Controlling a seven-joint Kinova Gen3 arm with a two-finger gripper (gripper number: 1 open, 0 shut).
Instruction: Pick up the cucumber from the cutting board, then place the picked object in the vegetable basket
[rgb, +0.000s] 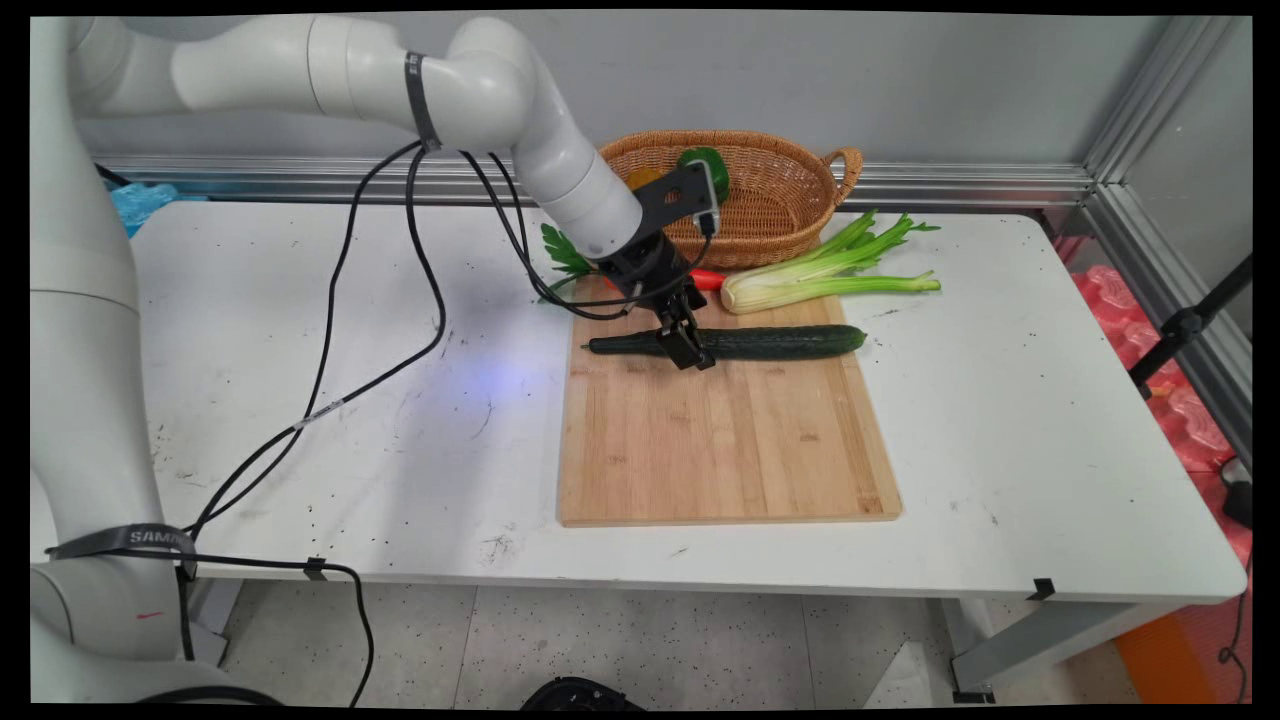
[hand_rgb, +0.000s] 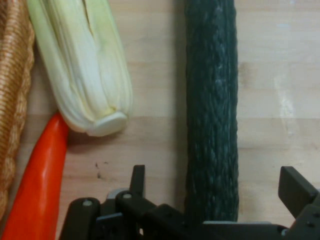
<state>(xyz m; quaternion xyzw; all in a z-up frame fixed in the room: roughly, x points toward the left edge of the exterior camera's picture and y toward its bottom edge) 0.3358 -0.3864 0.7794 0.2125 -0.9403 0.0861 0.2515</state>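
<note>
end effector (rgb: 690, 350) at cucumber (rgb: 780, 342) | cutting board (rgb: 720, 440) | basket (rgb: 780, 190)

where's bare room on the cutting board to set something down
The cutting board is bare from the cucumber to its near edge. Its far edge is crowded: end effector over the cucumber, celery, a red vegetable, and the wicker basket behind.

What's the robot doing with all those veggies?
The white robot arm has its black gripper down at a long dark green cucumber that lies across the far end of a wooden cutting board. Its fingers are open, one on each side of the cucumber. Just behind it lie a bunch of celery and something red-orange, maybe a carrot, next to a wicker basket.
</note>
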